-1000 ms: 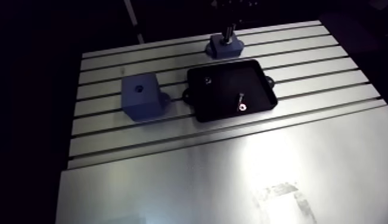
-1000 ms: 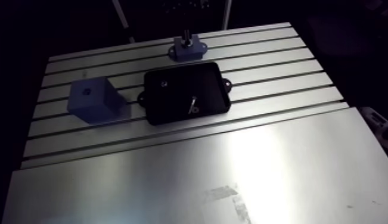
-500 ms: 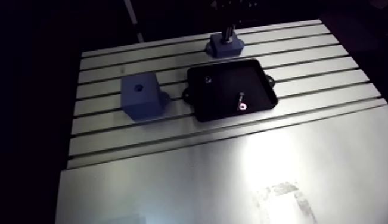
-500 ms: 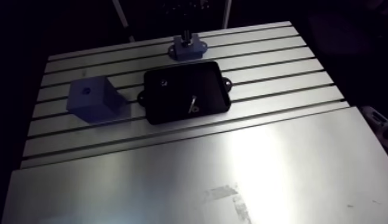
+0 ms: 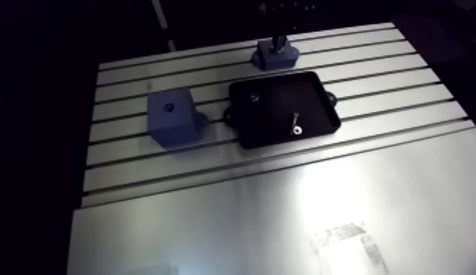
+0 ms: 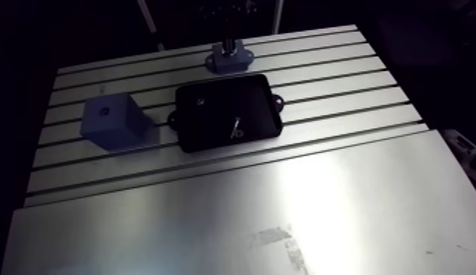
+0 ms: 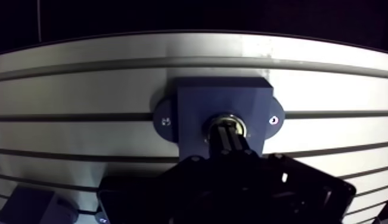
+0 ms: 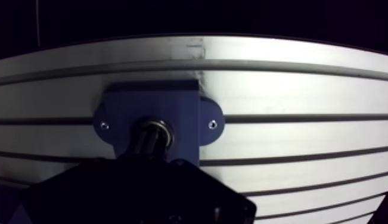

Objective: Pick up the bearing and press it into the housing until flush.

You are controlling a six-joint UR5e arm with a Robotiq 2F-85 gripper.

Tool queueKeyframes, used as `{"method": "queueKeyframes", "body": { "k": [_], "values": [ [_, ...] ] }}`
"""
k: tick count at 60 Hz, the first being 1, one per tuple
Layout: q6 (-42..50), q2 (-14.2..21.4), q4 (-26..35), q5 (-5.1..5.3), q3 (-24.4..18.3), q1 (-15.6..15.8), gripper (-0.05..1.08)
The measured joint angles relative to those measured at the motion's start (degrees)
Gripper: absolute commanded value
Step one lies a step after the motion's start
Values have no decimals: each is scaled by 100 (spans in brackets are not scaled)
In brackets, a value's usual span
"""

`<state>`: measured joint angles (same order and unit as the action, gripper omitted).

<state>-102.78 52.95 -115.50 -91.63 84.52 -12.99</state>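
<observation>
The blue housing (image 7: 190,101) is bolted by its two ears near the far edge of the slotted table; in the arm view the housing (image 5: 273,57) lies behind the black tray. A metal bearing (image 7: 227,121) sits in its round bore. My gripper (image 7: 227,132) stands straight over the bore, its two dark fingers close together with their tips at the bearing's ring. How deep the bearing sits is hidden by the fingers. In the arm view the gripper (image 5: 281,40) comes down onto the housing from above.
A black tray (image 5: 277,110) lies just in front of the housing, holding a small screw and washer (image 5: 295,128). A blue cube block (image 5: 171,117) with a hole on top stands to its left. A smooth metal plate (image 5: 284,219) covers the table's near half.
The arm view has shifted slightly. The gripper has moved down toward the housing. Housing, tray and cube keep their places relative to one another.
</observation>
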Motion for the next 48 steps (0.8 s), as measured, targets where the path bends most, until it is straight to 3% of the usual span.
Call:
{"method": "queueKeyframes", "body": {
  "k": [48],
  "values": [
    [-6, -6, -132, 3, 64, 5, 108]
  ]
}}
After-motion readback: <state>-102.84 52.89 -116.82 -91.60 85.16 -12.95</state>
